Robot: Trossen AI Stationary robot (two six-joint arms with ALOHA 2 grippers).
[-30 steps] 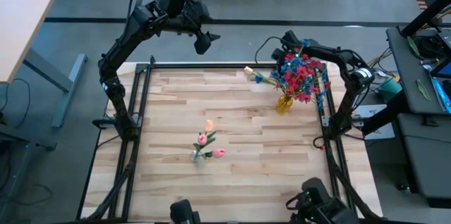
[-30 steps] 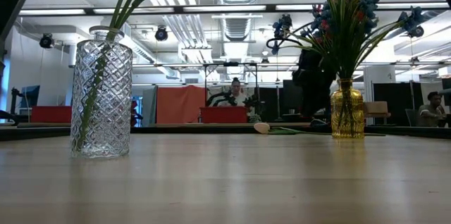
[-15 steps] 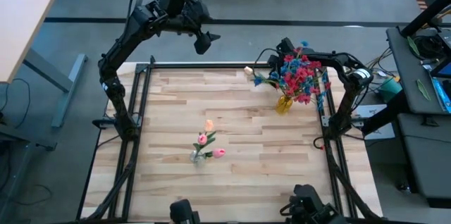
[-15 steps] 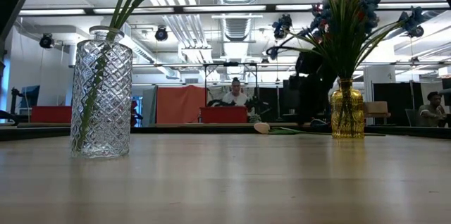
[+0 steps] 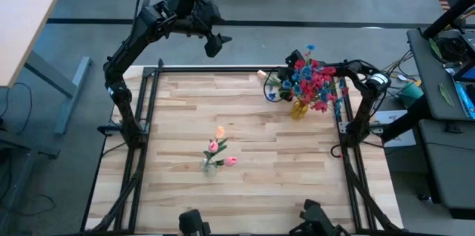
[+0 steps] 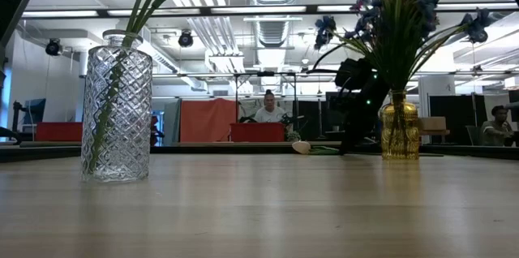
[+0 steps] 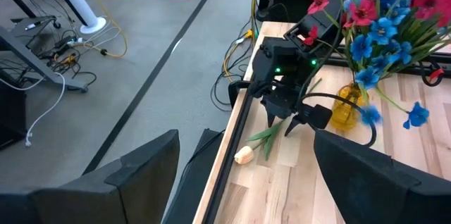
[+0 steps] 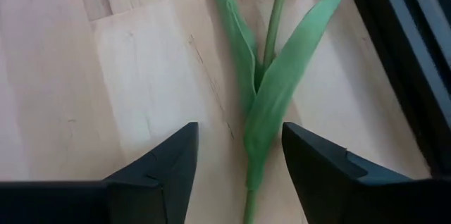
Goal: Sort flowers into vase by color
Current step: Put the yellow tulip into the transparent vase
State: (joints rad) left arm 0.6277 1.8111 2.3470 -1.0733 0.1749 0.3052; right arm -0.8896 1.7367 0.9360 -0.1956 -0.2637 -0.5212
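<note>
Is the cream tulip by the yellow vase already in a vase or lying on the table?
Lying flat on the table: the cream tulip rests beside the yellow vase.

amber vase [image 5: 298, 109]; red and blue flowers [image 5: 313, 79]; clear diamond-patterned vase [image 6: 117, 112]; green-leaved cream tulip [image 8: 271, 55]

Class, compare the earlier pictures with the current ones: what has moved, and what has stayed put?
The right gripper has come down beside the amber glass vase over the loose cream tulip, jaws open, nothing gripped. The left gripper, the clear patterned vase and its flowers stayed put.
</note>
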